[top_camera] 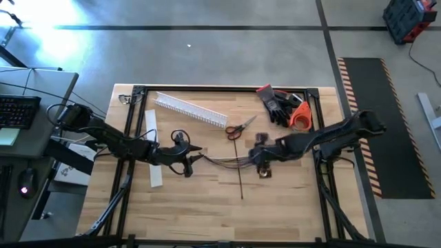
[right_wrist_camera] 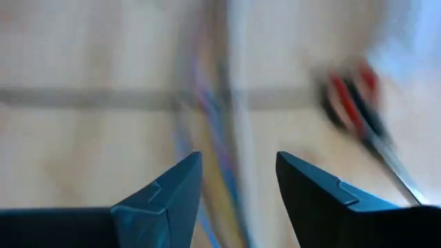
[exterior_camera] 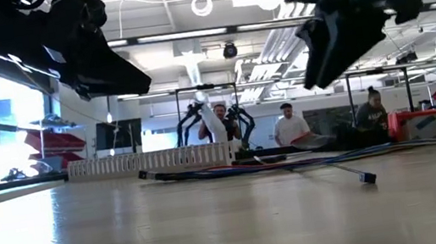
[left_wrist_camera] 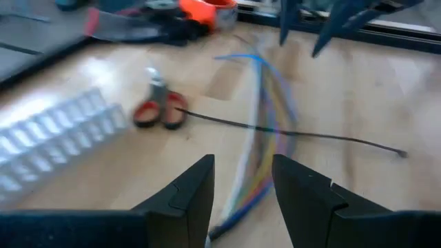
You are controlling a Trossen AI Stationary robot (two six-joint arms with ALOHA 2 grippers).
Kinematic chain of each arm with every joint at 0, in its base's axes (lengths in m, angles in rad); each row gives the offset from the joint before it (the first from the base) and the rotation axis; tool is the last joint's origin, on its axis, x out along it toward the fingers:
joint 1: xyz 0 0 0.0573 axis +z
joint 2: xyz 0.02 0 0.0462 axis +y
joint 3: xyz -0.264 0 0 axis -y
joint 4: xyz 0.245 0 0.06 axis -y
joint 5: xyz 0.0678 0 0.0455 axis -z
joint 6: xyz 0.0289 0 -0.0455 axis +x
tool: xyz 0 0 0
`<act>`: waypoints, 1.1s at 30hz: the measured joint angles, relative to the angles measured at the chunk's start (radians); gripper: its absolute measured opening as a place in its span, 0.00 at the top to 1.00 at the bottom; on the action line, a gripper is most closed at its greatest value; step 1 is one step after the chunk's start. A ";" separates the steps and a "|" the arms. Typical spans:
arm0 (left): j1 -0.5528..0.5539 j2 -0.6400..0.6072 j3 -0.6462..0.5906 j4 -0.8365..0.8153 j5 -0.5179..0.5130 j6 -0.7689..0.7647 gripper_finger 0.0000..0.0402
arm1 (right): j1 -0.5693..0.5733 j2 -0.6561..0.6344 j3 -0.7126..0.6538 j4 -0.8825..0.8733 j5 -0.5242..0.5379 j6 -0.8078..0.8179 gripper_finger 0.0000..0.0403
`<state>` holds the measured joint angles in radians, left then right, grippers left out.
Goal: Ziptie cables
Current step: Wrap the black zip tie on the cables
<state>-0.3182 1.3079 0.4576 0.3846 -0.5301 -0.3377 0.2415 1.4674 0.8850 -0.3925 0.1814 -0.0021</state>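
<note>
The cables (top_camera: 222, 162) are a loose bundle of thin wires lying flat on the wooden table between my two grippers; in the left wrist view the cables (left_wrist_camera: 260, 131) show blue, yellow and pale strands. A thin black zip tie (top_camera: 240, 176) lies across them. My left gripper (top_camera: 196, 157) (left_wrist_camera: 242, 160) is open over the bundle's left end. My right gripper (top_camera: 256, 160) (right_wrist_camera: 238, 157) is open over its right end, with the blurred cables (right_wrist_camera: 219, 103) running ahead between its fingers. In the low view both grippers hang above the cables (exterior_camera: 292, 161), clear of them.
Red-handled scissors (top_camera: 240, 129) lie just beyond the cables. The white slotted duct (top_camera: 189, 109) lies toward the far left, and a flat white strip (top_camera: 153, 148) under the left arm. Dark gloves (top_camera: 275, 103) and an orange object (top_camera: 300, 117) sit at the far right. People sit behind the table.
</note>
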 joint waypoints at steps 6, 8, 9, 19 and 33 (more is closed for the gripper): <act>0.038 0.160 0.016 0.133 0.221 -0.006 0.72 | 0.101 0.115 -0.083 0.368 -0.077 -0.087 0.56; 0.062 0.215 0.062 0.113 0.283 -0.001 0.75 | 0.122 0.150 -0.069 0.375 -0.040 -0.093 0.56; 0.079 0.234 0.088 0.088 0.320 0.007 0.77 | 0.129 0.165 -0.060 0.374 -0.021 -0.093 0.56; 0.157 0.333 0.261 -0.335 0.408 0.399 0.81 | 0.139 0.173 -0.041 0.361 0.017 -0.047 0.56; 0.239 0.400 0.266 -0.418 0.451 0.453 0.74 | 0.139 0.173 -0.041 0.349 0.026 0.003 0.56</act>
<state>-0.0791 1.7076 0.7239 -0.0330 -0.0793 0.1152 0.3808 1.6402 0.8440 -0.0434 0.2077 0.0006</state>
